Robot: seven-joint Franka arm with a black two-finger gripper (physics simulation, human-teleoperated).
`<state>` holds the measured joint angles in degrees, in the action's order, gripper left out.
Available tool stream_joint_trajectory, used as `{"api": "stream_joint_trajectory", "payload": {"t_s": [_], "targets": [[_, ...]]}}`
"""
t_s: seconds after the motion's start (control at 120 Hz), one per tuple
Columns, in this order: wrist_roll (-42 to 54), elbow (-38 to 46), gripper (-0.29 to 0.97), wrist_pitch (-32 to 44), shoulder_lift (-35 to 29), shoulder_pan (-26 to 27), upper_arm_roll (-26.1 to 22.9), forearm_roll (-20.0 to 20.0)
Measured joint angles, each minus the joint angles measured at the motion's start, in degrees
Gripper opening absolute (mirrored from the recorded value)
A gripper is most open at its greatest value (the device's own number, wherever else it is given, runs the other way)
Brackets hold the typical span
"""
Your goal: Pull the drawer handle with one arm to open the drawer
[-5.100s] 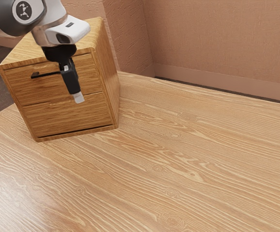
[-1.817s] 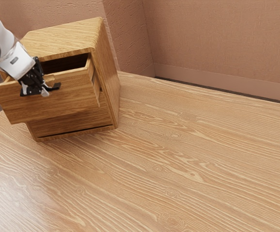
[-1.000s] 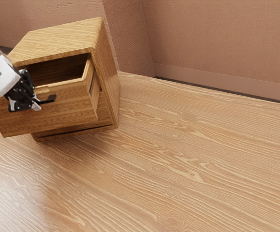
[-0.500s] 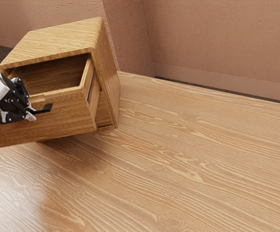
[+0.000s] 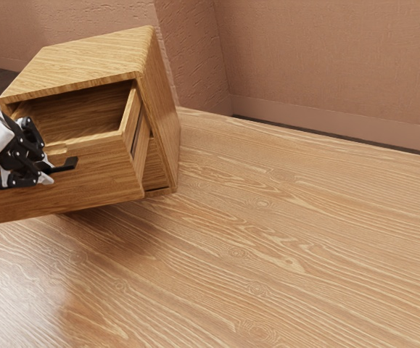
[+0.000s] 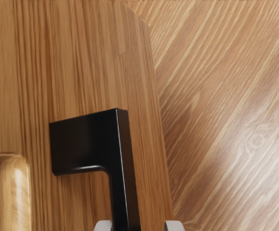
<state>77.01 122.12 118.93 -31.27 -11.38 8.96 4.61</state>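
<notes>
The gripper (image 5: pixel 41 171) straddles the black handle (image 5: pixel 63 165) with its fingers parted: in the wrist view one fingertip (image 6: pixel 103 225) sits against the bar and the other stands slightly off it. The drawer (image 5: pixel 86 183) juts far out of the wooden cabinet (image 5: pixel 93 54), which stands on the table (image 5: pixel 282 239).

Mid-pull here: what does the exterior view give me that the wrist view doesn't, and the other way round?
Exterior view: the whole cabinet, its drawer pulled well out with the hollow inside open to sight, and the gripper at the handle. Wrist view: the handle's bent black end seen close up against the grain of the drawer front. Both: the handle, the drawer front and the wooden table.
</notes>
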Motion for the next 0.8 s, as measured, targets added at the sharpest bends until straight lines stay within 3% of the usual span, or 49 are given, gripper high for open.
{"api": "stream_joint_trajectory", "payload": {"t_s": [0.233, 0.358, 0.45, 0.617, 0.8], "targets": [[-0.85, -1.67, 0.11, -1.95, -0.86, -0.21, -1.24, -0.56], [-1.35, -10.79, 0.15, -6.30, 0.52, -0.44, -2.65, -1.54], [-1.71, -22.47, 0.20, -13.04, 7.34, -0.52, -2.83, -2.44], [-2.20, -45.57, 0.45, -28.22, 24.38, -0.06, -2.80, -3.79], [-4.14, -50.62, 0.58, -39.83, 29.40, -0.29, -2.73, -4.88]]}}
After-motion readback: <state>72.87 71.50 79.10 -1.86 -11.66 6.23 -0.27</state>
